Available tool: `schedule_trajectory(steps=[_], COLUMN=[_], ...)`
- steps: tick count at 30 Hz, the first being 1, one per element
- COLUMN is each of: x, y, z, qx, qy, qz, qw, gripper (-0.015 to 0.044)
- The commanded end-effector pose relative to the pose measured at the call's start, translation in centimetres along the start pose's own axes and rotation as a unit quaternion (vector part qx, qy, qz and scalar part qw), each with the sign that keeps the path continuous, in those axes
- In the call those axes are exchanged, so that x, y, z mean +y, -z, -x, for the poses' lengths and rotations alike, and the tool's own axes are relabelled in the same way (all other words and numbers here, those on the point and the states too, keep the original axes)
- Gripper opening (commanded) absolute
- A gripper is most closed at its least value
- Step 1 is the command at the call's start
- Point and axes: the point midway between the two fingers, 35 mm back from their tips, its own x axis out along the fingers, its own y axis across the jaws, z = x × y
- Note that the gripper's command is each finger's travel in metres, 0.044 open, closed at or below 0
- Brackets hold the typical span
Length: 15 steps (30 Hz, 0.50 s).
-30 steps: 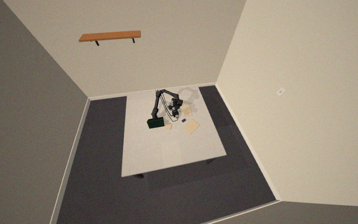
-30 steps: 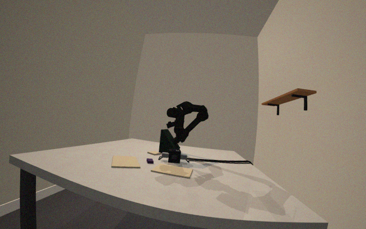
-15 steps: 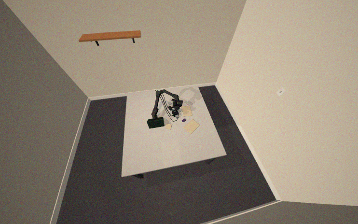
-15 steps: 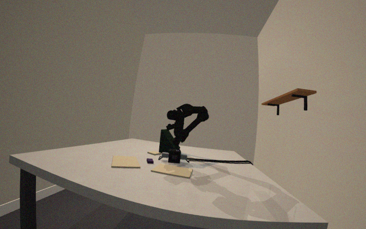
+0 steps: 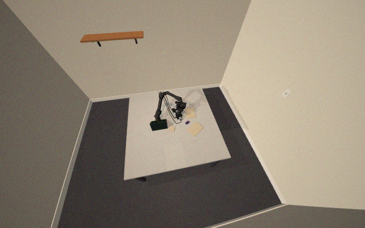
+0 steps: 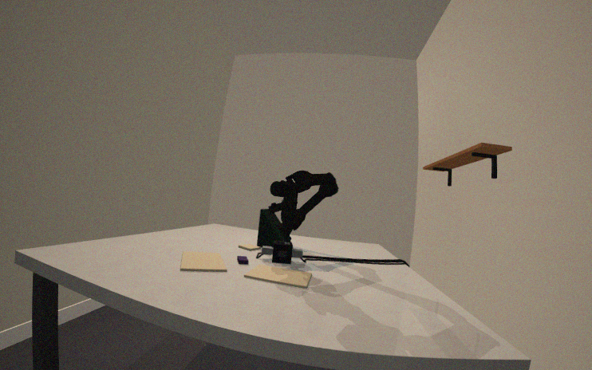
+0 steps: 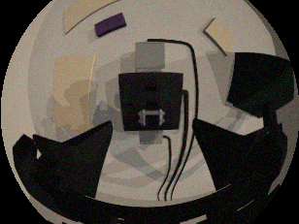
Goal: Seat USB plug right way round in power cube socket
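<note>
Table (image 6: 144,279) carries the arm (image 6: 301,196), posed above the power cube (image 7: 152,100). The plug (image 7: 150,116) sits in the cube's top socket, at the wrist view's centre. Gripper (image 7: 152,149) is released, jaws wide at eight and four o'clock, grasping nothing. Judgement: centre the jaws over the plug, descend squarely, grip without snagging the cable (image 7: 191,79). No legible labels or writing.
</note>
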Motion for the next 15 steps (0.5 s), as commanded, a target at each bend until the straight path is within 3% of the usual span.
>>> schedule_trajectory(steps=[1,13,15], x=[0.03,0.03,0.03], y=[0.00,0.00,0.00], z=[0.04,0.04,0.04], qx=[0.000,0.000,0.000], qy=[-0.001,-0.001,-0.001], qz=[0.000,0.000,0.000], qw=[1.000,1.000,1.000], gripper=[0.0335,0.0020,0.0000])
